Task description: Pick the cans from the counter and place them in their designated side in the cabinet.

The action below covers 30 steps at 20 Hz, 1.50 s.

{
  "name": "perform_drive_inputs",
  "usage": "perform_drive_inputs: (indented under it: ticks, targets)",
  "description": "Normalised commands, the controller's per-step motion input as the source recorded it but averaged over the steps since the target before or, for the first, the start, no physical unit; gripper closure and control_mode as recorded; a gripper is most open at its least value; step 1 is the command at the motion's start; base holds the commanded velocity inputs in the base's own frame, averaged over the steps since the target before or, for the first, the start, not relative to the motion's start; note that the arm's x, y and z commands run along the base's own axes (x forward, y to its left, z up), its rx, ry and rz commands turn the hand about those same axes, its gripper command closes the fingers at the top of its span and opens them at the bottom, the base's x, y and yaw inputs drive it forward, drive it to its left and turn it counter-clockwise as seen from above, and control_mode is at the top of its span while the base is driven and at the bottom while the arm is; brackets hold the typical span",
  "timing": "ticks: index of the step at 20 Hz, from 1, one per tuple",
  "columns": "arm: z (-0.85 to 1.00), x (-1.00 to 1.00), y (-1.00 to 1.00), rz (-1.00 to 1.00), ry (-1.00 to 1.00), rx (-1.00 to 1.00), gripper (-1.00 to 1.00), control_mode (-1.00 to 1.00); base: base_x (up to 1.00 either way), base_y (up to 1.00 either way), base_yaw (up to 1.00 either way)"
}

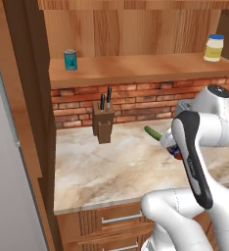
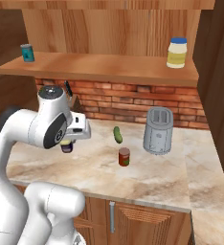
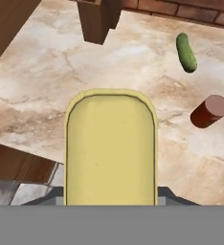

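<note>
**Blue can lifted, shelf placement pending**

The cabinet (image 2: pixel 109 28) stood open above the tabletop (image 2: pixel 147 167), its long plank shelf carrying a teal can (image 2: pixel 27 52) at the left end and a pale yellow jar (image 2: pixel 176 52) with a blue lid at the right. Below, a grey toaster (image 2: pixel 158 130) sat near the brick wall, and a knife block (image 1: pixel 103 125) stood further left.

The pincer (image 2: pixel 67 143) hung above the tabletop, clamped on the dark blue can (image 2: pixel 66 146), which showed beneath the hand clear of the marble. In the hand view its yellow top (image 3: pixel 111 148) sat broad and close between the fingertips. The red-brown can (image 2: pixel 124 156) stood upright on the tabletop, just in front of a green pickle (image 2: pixel 117 134) and well apart from the held can.

By my reading, the first can was in transit: picked, not yet placed. The next move would call for raising it to shelf height and carrying it to whichever side belonged to it. The teal can on the left suggested that side for cans, though that was only a guess. The shelf's front edge would need clearing on the way in.

No brand or writing could be read on any label; the teal can's marking was too small to make out.
</note>
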Motion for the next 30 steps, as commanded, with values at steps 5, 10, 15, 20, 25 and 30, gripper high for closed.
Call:
perform_drive_inputs:
  ticks: [5,10,15,20,25,30]
  targets:
    - [0.37,-0.17,0.10,0.00,-0.05,0.00,1.00,-1.00,0.00,0.00,0.00]
    - [0.33,-0.06,0.11,0.00,-0.04,0.00,1.00,-1.00,0.00,0.00,0.00]
    - [0.34,-0.07,0.14,0.00,-0.08,0.00,1.00,-1.00,0.00,0.00,0.00]
    - [0.34,-0.03,0.15,0.00,-0.06,0.00,1.00,-1.00,0.00,0.00,0.00]
    - [0.29,0.00,0.12,0.00,-0.07,0.00,1.00,-1.00,0.00,0.00,0.00]
    - [0.24,0.02,0.13,0.00,-0.07,0.00,1.00,-1.00,0.00,0.00,0.00]
